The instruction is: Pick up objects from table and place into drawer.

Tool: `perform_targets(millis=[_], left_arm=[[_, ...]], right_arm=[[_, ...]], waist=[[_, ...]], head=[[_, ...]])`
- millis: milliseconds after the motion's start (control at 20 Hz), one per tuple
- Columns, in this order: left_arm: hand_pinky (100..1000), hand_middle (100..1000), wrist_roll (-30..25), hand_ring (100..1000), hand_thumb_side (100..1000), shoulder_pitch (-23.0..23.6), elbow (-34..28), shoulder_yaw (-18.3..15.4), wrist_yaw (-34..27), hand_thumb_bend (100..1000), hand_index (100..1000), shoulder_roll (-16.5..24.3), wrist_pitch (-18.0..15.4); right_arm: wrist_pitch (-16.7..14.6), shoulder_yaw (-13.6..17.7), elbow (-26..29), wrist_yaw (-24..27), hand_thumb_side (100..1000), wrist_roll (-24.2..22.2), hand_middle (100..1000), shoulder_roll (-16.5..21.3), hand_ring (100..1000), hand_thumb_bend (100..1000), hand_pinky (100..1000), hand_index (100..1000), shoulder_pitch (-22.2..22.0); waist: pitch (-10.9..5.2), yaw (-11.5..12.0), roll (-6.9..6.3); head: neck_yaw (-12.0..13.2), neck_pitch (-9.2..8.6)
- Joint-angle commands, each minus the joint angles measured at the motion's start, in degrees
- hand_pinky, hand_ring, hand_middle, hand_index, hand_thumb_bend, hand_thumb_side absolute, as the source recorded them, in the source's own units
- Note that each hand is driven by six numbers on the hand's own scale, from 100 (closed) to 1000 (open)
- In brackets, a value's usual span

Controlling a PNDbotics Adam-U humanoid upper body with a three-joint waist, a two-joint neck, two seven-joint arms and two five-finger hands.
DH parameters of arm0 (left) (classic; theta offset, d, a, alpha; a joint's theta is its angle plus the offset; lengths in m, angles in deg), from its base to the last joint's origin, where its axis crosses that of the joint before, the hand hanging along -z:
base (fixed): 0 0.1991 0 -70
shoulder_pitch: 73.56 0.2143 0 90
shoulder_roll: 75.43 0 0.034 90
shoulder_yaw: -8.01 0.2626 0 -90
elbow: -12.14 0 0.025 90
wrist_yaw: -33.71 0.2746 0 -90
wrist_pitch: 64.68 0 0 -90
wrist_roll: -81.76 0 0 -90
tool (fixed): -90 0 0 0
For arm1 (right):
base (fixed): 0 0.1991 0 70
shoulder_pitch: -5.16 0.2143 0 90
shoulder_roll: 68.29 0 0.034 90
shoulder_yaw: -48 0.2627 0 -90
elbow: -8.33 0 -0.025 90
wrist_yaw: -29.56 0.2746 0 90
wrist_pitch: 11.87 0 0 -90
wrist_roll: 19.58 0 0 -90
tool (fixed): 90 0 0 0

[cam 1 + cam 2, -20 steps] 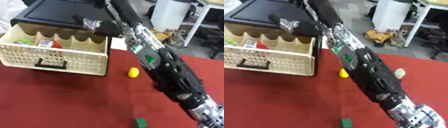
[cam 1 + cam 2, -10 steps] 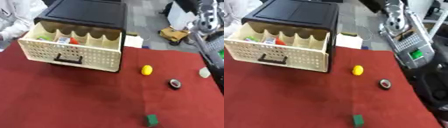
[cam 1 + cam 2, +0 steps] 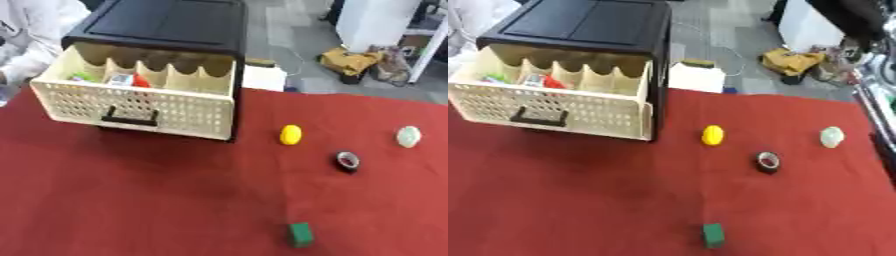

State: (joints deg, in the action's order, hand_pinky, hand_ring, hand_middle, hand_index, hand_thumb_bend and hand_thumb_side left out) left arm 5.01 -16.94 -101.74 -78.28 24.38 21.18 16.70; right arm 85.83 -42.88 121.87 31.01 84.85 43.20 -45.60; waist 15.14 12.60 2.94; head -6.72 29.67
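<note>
I cannot find either hand in my two views, so I cannot tell how their fingers stand; only a dark stretch of the right arm (image 3: 859, 22) shows at the far right corner of the right eye view, well above the bench (image 3: 131, 200); on the red bench top, right of centre, I see a yellow egg-shaped piece (image 3: 290, 134); to its right and a little nearer lies a black ring (image 3: 347, 161), and farther right, near the edge, a pale green round piece (image 3: 408, 136); a green block (image 3: 300, 234) sits alone close to the near edge; at the far left stands a black cabinet (image 3: 166, 25) with its cream lattice drawer (image 3: 140, 105) pulled open toward me; inside the drawer I make out small red, green and white things at its left end.
</note>
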Motion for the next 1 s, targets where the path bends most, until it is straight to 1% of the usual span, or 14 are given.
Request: perform_targets(millis=[50,100,150,200,300,450,600,700,800,900,1000], left_arm=[[512,525,0.2,505,1000,-0.4,-0.7,-0.7,0.6,109,821,1.1,-0.3],[512,525,0.2,505,1000,-0.3,-0.7,-0.7,0.7,108,821,1.2,-0.4],[512,525,0.2,505,1000,-0.3,-0.7,-0.7,0.8,109,821,1.2,-0.5],[513,525,0.2,505,1000,-0.2,-0.7,-0.6,1.0,110,822,1.3,-0.6],[512,525,0.1,504,1000,-0.1,-0.7,-0.6,1.3,107,823,1.6,-0.7],[510,523,-0.2,501,1000,0.2,-0.7,-0.5,1.9,100,824,2.3,-1.2],[506,523,-0.8,498,1000,0.7,-0.7,-0.2,3.5,100,827,3.7,-2.1],[482,516,-0.9,486,1000,1.0,-0.7,-0.3,5.3,100,827,5.4,-3.2],[439,505,-1.1,460,1000,1.2,-0.7,-0.1,7.3,100,820,7.4,-4.4],[410,490,-1.8,444,1000,1.5,-0.7,0.2,9.8,100,818,9.8,-5.3],[384,480,-4.1,425,1000,2.0,-0.7,0.8,13.0,100,811,12.4,-6.0]], right_arm=[[-4.6,2.7,1.1,3.4,689,1.5,551,1.3,586,228,621,731,-2.1],[-6.1,3.1,1.1,4.2,696,1.5,563,1.1,597,153,638,743,-3.3],[-7.7,3.5,1.1,5.2,702,1.2,575,0.8,612,100,664,751,-4.6],[-9.2,3.8,1.1,6.4,708,0.7,582,0.4,622,100,682,756,-5.8],[-11.9,4.8,1.1,8.6,798,0.1,605,-0.2,649,100,714,772,-7.8],[-18.0,6.1,1.1,11.0,808,-0.3,625,-0.7,667,100,722,784,-11.4],[-22.9,6.6,1.1,12.8,765,-0.9,618,-1.7,663,100,717,770,-14.8],[-25.5,7.1,1.1,13.8,761,-0.7,614,-2.2,663,100,708,767,-16.5],[-28.2,7.5,1.1,14.2,786,-0.3,614,-2.6,662,100,700,768,-17.8],[-30.6,7.8,1.1,13.6,818,0.3,616,-3.0,663,100,700,768,-19.0],[-32.6,8.1,1.1,12.2,834,1.1,616,-3.6,662,100,698,768,-20.2]], waist=[[-0.81,-0.7,-0.47],[-0.71,-1.0,-0.59],[-0.6,-1.3,-0.72],[-0.51,-1.5,-0.83],[-0.41,-2.0,-1.04],[-0.2,-2.8,-1.4],[0.02,-3.5,-1.72],[0.05,-3.8,-1.96],[0.07,-4.1,-2.21],[0.08,-4.4,-2.45],[0.06,-4.7,-2.67]], head=[[0.2,0.17],[0.3,0.13],[0.5,0.08],[0.7,0.09],[1.0,0.22],[1.7,0.53],[2.5,0.62],[2.8,0.68],[3.0,0.7],[3.3,0.72],[3.7,0.77]])
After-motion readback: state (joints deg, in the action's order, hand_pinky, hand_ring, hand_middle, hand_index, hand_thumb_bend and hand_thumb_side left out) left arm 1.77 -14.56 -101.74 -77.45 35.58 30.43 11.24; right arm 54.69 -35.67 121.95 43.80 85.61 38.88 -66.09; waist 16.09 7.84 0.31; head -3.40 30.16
